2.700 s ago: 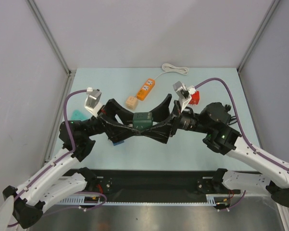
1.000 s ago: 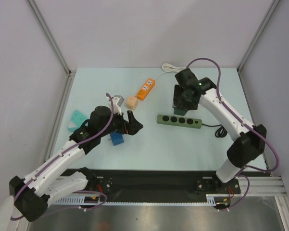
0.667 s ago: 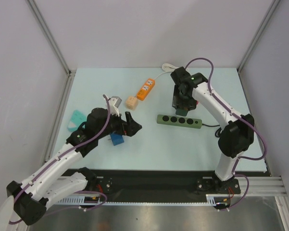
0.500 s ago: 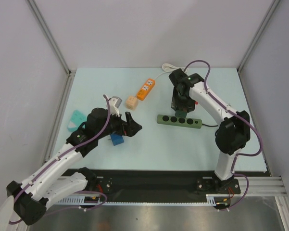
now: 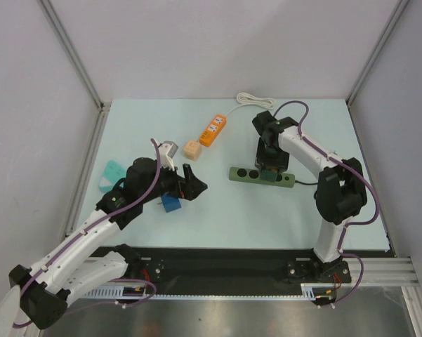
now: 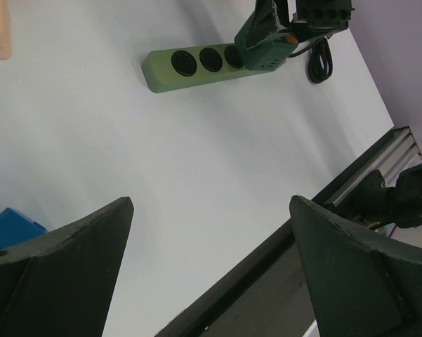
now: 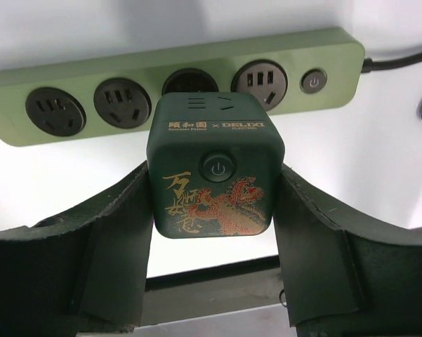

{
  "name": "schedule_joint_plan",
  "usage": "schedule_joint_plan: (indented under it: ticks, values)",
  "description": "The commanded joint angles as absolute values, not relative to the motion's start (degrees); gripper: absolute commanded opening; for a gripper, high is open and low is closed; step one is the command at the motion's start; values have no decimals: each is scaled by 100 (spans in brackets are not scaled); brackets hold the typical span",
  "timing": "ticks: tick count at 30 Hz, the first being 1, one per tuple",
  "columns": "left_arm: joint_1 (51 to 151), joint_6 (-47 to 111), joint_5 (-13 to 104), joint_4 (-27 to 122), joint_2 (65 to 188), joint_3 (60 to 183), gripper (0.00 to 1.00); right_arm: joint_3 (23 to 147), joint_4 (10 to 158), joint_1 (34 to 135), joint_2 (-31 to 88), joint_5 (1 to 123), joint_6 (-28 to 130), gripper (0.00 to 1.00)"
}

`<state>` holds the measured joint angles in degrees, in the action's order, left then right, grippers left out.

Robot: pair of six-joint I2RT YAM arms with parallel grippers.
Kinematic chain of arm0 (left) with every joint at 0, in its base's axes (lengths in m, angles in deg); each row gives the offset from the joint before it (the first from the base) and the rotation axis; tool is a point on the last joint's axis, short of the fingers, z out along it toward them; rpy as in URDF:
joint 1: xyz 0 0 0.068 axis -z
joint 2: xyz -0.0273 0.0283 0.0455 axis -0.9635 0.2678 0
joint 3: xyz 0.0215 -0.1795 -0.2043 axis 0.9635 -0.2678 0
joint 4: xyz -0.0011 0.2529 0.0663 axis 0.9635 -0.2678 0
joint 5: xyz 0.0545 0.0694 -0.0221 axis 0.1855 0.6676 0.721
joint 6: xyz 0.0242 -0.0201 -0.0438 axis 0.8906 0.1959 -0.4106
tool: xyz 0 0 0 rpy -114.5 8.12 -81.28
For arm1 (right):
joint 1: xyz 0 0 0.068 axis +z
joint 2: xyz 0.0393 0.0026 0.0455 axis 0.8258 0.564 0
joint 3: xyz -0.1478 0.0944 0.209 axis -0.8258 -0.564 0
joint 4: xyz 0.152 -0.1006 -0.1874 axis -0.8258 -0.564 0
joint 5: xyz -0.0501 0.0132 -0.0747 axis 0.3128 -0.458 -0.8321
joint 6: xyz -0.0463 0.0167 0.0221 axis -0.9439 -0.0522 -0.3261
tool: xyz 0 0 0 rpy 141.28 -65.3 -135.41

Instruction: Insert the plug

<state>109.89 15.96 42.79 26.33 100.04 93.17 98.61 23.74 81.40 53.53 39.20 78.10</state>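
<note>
Overhead view of a pale blue-green table [image 5: 218,225] with 2 robot arms reaching in from the near edge. The right gripper [image 7: 215,184] is clamped on a dark green cube plug [image 7: 215,165], with 1 black finger pressed against each side. The cube's face carries a round power button, gold lettering and a red and gold dragon design. The cube is held just above a long light green power strip [image 7: 70,77] that lies crosswise, right of the table's centre. It covers most of the 3rd of the strip's 4 sockets, counted from the end away from the strip's switch. 2 sockets on one side of it, and 1 socket plus the switch on the other side, are uncovered. The prongs are not yet seated in the socket. A black cord [image 5: 310,184] leaves the strip's switch end. The left gripper [image 6: 211,203] hovers over the left-centre of the table, well apart from the strip, its jaws spread wide with nothing between them. A blue block [image 5: 171,203] lies just beside it, towards the near edge. Farther back are a small beige cube [image 5: 191,149], an orange power strip [image 5: 213,130] and its coiled white cord [image 5: 256,100]. A teal object [image 5: 113,174] lies near the left edge.
</note>
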Motion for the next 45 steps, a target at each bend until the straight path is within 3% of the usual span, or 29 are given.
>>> schedule_joint_plan:
  ticks: [1, 45]
  values:
    - [10945, 1706, 4268, 2661, 9897, 9337, 100, 9802, 2822, 8089, 4962, 3993, 7682, 0]
    - [10945, 1715, 4373, 2679, 9853, 9302, 100, 8959, 3508, 8159, 5076, 3844, 7382, 0]
